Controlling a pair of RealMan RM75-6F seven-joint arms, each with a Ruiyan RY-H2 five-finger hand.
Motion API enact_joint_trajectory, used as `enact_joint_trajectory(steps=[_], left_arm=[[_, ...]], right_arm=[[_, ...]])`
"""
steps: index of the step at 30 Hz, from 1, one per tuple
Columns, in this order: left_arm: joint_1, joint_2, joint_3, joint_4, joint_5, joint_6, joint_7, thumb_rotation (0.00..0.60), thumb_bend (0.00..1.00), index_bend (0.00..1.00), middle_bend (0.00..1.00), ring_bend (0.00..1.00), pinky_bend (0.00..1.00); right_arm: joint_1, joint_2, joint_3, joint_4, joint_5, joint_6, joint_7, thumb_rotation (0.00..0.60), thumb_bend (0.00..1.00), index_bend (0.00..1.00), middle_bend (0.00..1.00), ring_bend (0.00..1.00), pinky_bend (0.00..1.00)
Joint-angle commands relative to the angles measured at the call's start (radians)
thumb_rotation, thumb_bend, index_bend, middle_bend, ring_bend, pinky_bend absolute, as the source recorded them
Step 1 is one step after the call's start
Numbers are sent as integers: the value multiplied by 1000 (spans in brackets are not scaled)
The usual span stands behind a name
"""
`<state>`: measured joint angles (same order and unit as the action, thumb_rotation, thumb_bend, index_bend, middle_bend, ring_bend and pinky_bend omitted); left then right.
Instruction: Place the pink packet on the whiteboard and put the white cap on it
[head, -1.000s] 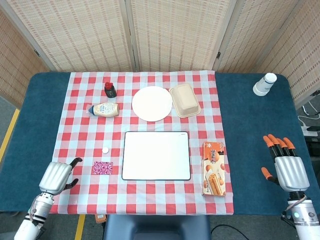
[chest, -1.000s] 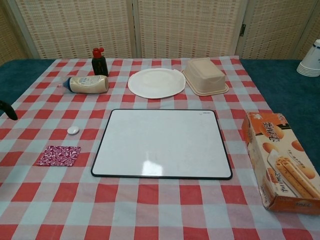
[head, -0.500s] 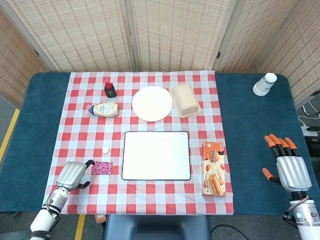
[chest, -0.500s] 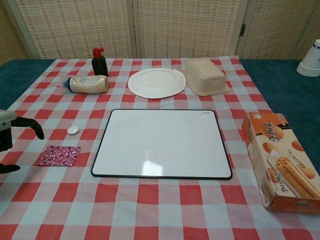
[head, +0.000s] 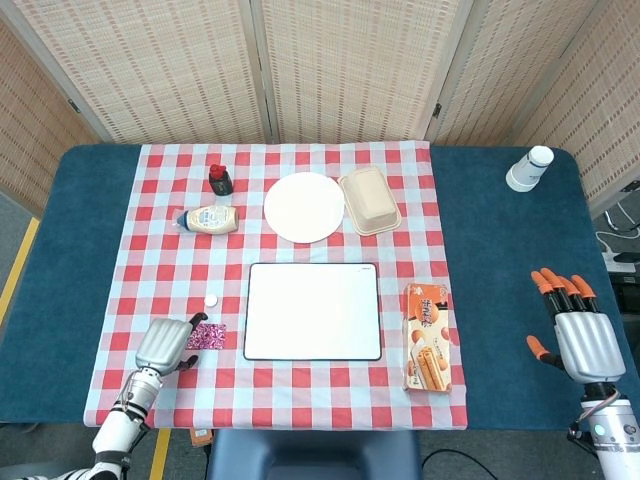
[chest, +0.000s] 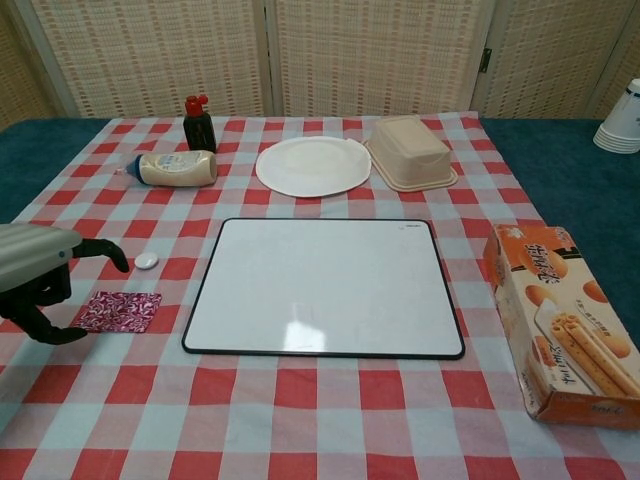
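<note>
The pink packet lies flat on the checked cloth, just left of the whiteboard. A small white cap sits on the cloth a little beyond the packet. My left hand hovers at the packet's left edge, fingers apart and curved over it, holding nothing. Far off at the table's right edge, my right hand is spread open with orange fingertips, seen only in the head view.
A biscuit box lies right of the whiteboard. Behind the board stand a white plate, a beige lidded container, a mayonnaise bottle and a dark sauce bottle. Stacked paper cups sit far right.
My left hand has moved right across the cloth and now reaches the pink packet's left edge. The right hand has barely shifted.
</note>
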<state>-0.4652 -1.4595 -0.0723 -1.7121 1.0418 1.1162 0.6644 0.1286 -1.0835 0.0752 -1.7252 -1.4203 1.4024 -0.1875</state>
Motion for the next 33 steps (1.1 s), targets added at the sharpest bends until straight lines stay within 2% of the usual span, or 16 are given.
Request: enact_joint_trajectory(steps=[1,8,15,33], left_arm=[[-11,-9,0,19,-14,-3,1,600,247,242,1000,1000,1000],[-36,-4,0,32,-69,-38,7,600,260,243,1000,1000,1000],[-63,17,-12,-6,-127,-79,-23,600,267,253,1000,1000,1000],[-97,-13,1,23,-180,-54,-28,600,271,275,1000,1000,1000]], right_arm=[[0,0,-1,0,0,-1,-1,600,218,43,25,0,87],[-2,1,0,-2,-1,6,-1,600,217,44,25,0,87],[-1,2,1,0,3,2,1,600,217,43,25,0,87],[3,8,3,0,10,-8,9,600,218,43,26,0,87]])
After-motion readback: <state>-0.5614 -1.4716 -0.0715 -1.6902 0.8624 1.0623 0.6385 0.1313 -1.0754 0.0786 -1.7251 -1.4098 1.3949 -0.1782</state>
